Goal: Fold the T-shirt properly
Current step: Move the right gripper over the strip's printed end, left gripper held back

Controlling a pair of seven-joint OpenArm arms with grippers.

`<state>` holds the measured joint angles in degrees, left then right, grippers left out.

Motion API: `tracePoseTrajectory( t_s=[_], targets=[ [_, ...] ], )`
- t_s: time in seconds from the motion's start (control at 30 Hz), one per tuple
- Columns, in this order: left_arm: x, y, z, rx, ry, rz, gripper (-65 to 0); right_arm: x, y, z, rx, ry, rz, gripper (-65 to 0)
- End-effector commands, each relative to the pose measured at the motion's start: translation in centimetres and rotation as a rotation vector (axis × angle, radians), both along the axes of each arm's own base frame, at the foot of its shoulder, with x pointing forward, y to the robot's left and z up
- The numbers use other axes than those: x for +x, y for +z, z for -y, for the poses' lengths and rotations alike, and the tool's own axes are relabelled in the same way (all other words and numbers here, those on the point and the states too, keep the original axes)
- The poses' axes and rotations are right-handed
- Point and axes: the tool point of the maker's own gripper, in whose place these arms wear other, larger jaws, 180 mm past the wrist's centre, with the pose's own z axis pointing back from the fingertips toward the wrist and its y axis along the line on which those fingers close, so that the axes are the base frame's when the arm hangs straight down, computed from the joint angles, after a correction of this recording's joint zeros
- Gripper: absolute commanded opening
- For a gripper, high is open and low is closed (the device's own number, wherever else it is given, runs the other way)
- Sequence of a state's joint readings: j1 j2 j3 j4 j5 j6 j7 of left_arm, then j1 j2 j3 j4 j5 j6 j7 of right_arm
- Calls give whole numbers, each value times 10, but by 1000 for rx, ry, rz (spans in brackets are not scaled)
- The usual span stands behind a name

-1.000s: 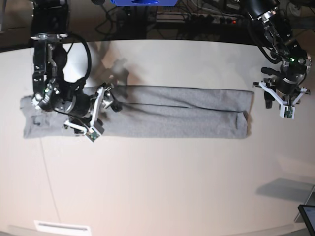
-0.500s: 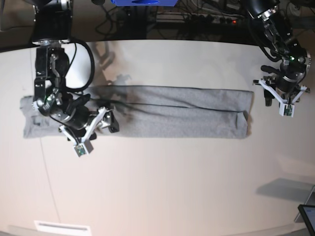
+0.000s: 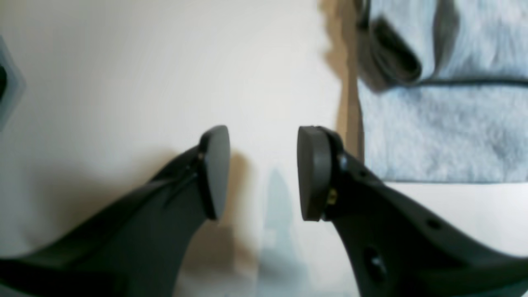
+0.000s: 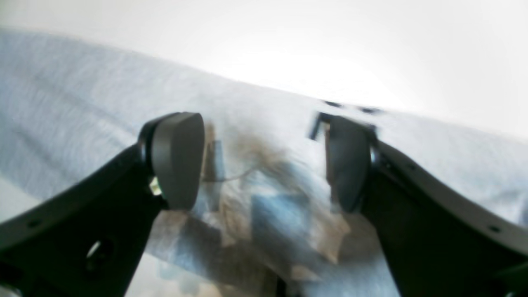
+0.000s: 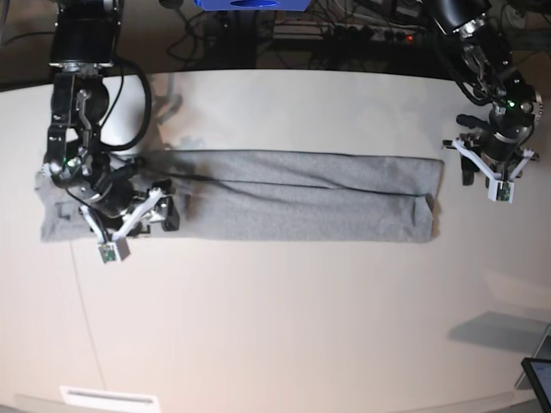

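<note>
A grey T-shirt (image 5: 293, 196) lies folded into a long band across the white table (image 5: 284, 318), one robot arm at each end.

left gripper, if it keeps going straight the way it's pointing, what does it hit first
Probably bare table: the part-open left gripper points at bare surface, with the T-shirt end just off to one side. Depth is unclear.

T-shirt (image 5: 301, 196) lying as a long folded band across the table (image 5: 284, 318), left to right in base view. Right gripper (image 5: 164, 206) above its left part; left gripper (image 5: 482, 168) just beside its right end, over bare table.
</note>
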<state>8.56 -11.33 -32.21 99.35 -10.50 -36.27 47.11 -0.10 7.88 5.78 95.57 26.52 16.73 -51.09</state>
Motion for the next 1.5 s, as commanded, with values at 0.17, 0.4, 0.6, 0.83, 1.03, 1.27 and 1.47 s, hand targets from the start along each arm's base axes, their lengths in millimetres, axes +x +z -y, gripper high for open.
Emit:
tracePoseTrajectory(
  t_s=[0.17, 0.4, 0.6, 0.83, 1.03, 1.27, 1.47],
  targets=[
    [12, 17, -3, 15, -11, 58, -385, 0, 7, 0, 17, -9, 35, -196],
    [12, 18, -5, 23, -10, 55, -385, -10, -33, 4, 46, -43, -47, -196],
    [10, 13, -10, 20, -2, 41, -381, -20, -57, 7, 64, -72, -86, -196],
    [25, -4, -9, -102, -13, 12, -378, -27, -71, 8, 68, -80, -125, -196],
    [28, 8, -15, -298, 38, 81, -376, -29, -72, 15, 50, -79, -127, -196],
    [9, -5, -36, -428, 156, 39, -227, -29, -71, 16, 49, -79, -126, -196],
    [6, -11, -41, -447, 175, 24, -185, -29, -71, 16, 49, -79, -126, -196]
  ],
)
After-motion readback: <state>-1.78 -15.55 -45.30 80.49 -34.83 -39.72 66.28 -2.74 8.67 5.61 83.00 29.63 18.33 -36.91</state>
